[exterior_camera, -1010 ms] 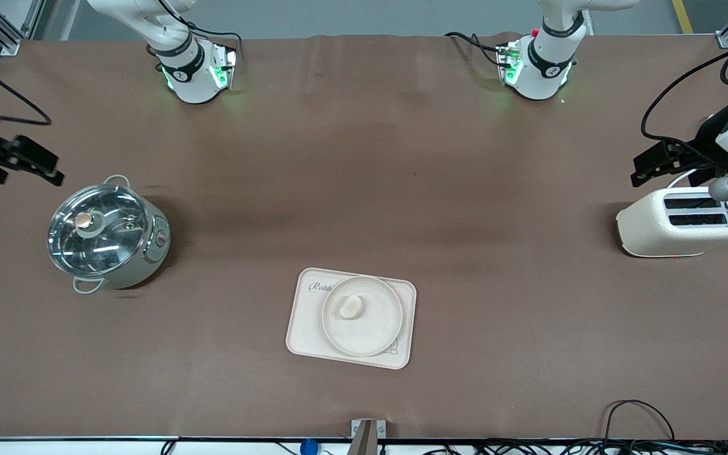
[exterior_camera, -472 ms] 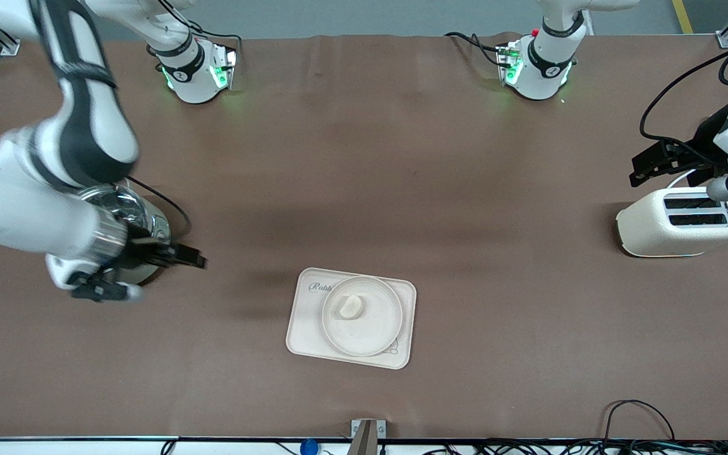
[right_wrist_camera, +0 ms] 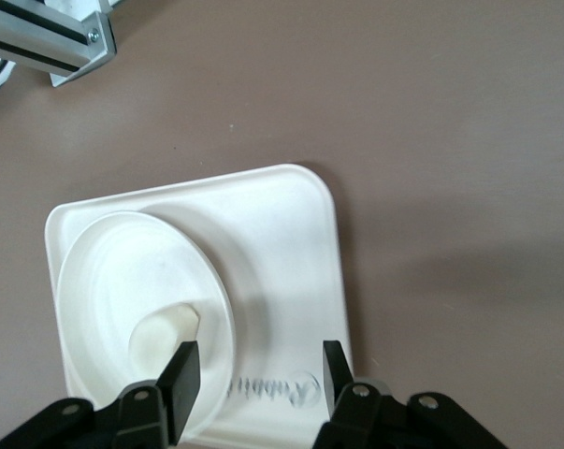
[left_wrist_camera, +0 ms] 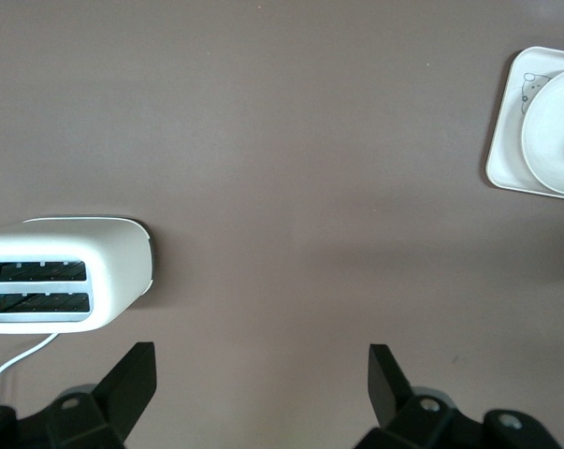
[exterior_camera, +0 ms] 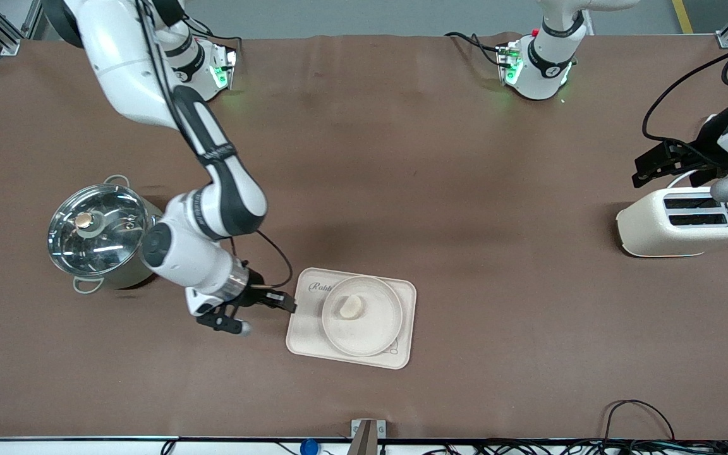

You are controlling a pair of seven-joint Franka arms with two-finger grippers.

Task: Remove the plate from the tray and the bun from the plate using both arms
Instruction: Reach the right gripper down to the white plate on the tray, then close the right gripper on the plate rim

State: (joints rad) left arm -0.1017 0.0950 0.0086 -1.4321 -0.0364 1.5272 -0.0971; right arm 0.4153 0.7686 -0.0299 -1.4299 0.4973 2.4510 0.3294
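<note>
The round cream plate (exterior_camera: pixel 370 332) sits on the rectangular cream tray (exterior_camera: pixel 304 332) near the table's middle, with the small pale bun (exterior_camera: pixel 349 306) on it. My right gripper (exterior_camera: pixel 279 301) is open and empty, low at the tray's edge toward the right arm's end. In the right wrist view its jaws (right_wrist_camera: pixel 258 372) span the plate's rim (right_wrist_camera: pixel 216 309) and the tray's lettering (right_wrist_camera: pixel 282 243), with the bun (right_wrist_camera: pixel 165 337) just past one finger. My left gripper (exterior_camera: pixel 645 167) waits open and empty beside the toaster. In its wrist view (left_wrist_camera: pixel 260 379), the tray (left_wrist_camera: pixel 506 159) and plate (left_wrist_camera: pixel 548 131) lie far off.
A steel pot with a glass lid (exterior_camera: pixel 102 234) stands toward the right arm's end, beside the right arm's wrist. A cream toaster (exterior_camera: pixel 680 221) stands toward the left arm's end and shows in the left wrist view (left_wrist_camera: pixel 62 276). Cables lie along the near table edge (exterior_camera: pixel 636 417).
My right arm has swung from the table's end, past the pot, down to the tray's edge. The left arm, plate and bun have not moved.
</note>
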